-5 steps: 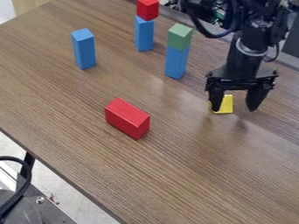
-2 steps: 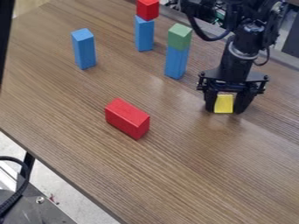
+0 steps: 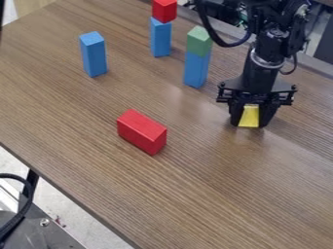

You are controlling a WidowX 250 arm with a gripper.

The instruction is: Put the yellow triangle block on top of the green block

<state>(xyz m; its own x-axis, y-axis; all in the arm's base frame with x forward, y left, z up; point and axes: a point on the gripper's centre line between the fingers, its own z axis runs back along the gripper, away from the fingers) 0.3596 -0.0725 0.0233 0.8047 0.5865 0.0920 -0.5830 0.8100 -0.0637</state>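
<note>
The black gripper [image 3: 249,124] hangs low over the right part of the table, its two fingers shut on the yellow block [image 3: 249,116], one at each side. That block stands at table level, its upper part partly hidden by the gripper. Up and to the left, the green block [image 3: 199,41] rests on top of an upright blue block [image 3: 196,69].
Another upright blue block [image 3: 160,37] carries a red block [image 3: 164,10] behind and left of the green one. A lone blue block [image 3: 94,54] stands upper left. A red block [image 3: 141,132] lies mid-table. The wooden table [image 3: 214,194] has its front edge at lower left.
The gripper has moved left to the yellow block, and its fingers, wide apart a second ago, have shut on it. The other blocks have not moved.
</note>
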